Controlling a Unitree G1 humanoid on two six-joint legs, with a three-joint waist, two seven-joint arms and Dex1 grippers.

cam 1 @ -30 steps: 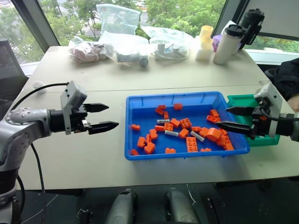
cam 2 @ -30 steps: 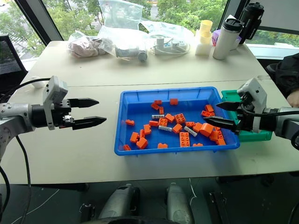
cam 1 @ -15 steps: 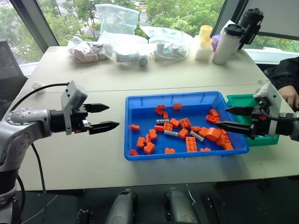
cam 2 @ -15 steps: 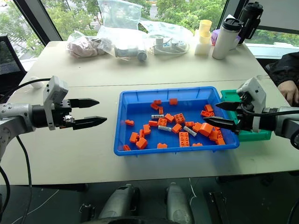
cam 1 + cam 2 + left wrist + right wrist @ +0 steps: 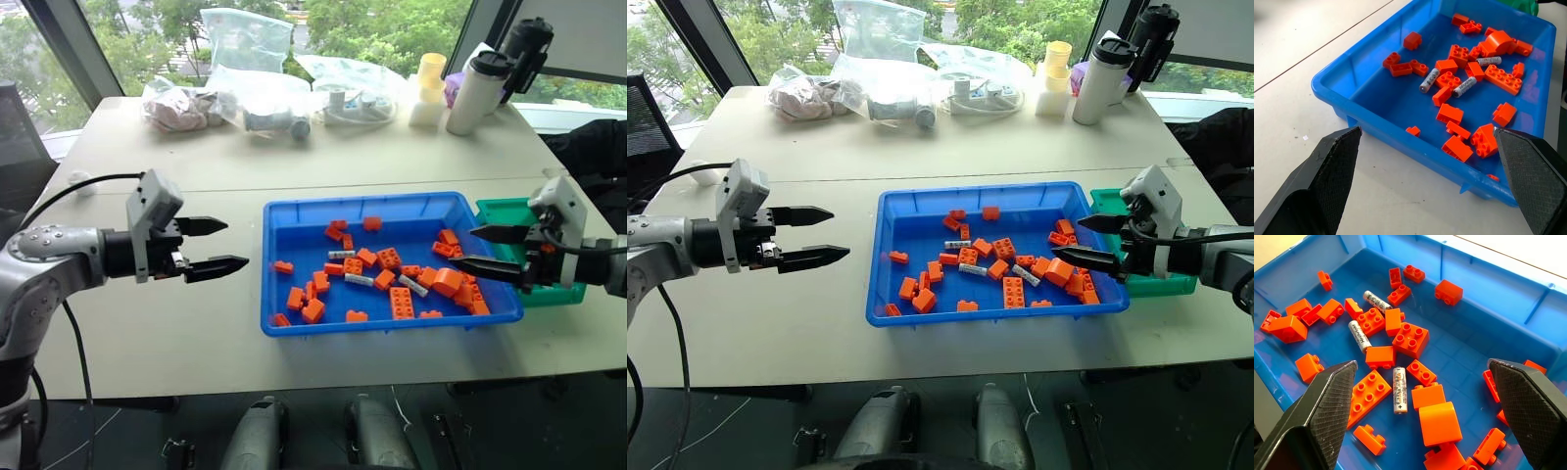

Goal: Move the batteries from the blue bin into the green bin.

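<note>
Three small silver-grey cylindrical batteries [image 5: 1399, 396] lie among orange toy bricks [image 5: 402, 303] in the wide, shallow bright blue plastic bin [image 5: 294, 220] on the pale desk [image 5: 176, 333]. The small green plastic bin [image 5: 505, 211] sits touching its right end. The left gripper [image 5: 216, 245] hovers left of the blue bin and the right gripper [image 5: 482, 249] over its right end, both with jaws wide apart and empty.

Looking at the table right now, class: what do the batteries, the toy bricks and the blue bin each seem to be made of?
Batteries: probably metal cells in a silver-grey wrapper, given the dull sheen and printed lettering.
Toy bricks: likely moulded plastic, with uniform orange colour, crisp studs and a slight gloss.
Blue bin: apparently plastic, smooth and glossy, with moulded ribs along its wall.
</note>
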